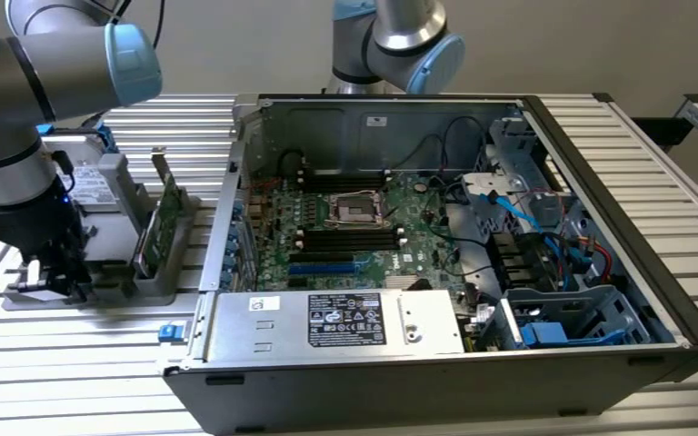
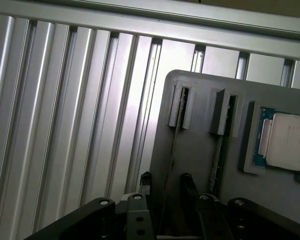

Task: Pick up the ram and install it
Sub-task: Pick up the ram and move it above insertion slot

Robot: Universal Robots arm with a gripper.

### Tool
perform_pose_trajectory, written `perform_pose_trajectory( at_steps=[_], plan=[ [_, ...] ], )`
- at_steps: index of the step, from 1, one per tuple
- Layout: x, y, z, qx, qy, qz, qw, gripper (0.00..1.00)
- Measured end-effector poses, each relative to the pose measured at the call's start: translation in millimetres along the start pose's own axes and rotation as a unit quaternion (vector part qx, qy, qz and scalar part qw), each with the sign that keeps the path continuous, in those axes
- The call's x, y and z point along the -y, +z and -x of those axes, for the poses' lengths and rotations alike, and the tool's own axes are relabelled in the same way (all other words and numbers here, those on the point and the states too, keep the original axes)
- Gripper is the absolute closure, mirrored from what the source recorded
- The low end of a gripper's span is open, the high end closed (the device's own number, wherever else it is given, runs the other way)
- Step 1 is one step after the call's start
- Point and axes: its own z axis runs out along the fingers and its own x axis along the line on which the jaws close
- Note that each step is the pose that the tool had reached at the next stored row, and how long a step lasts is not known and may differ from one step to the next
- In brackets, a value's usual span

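here: ribbed aluminium bench (image 1: 640,136) carrying an open computer case (image 1: 362,123) and a grey holder (image 2: 200,150). end effector (image 2: 166,182) partly open, gripping nothing. ram (image 2: 173,150) stands edge-on in a holder slot, between the fingers (image 2: 146,182), a gap on each side.

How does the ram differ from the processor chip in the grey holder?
The ram stands on edge in a slot, seen as a thin line; the processor chip lies flat in a recess. The ram runs between the fingers of the open tool; the chip sits apart. Both rest in the grey holder.
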Motion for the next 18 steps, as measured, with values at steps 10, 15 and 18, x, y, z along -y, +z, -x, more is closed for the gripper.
perform_pose_trajectory(
  at_steps=[10,15,18],
  plan=[
    [0.2,0.0,-0.1,0.0001,0.000,0.0003,1.0000,0.85],
    [0.2,0.0,-0.1,0.0001,0.000,0.0004,1.0000,0.85],
    [0.2,0.0,-0.1,0.0001,0.000,0.0004,1.0000,0.85]
  ],
)
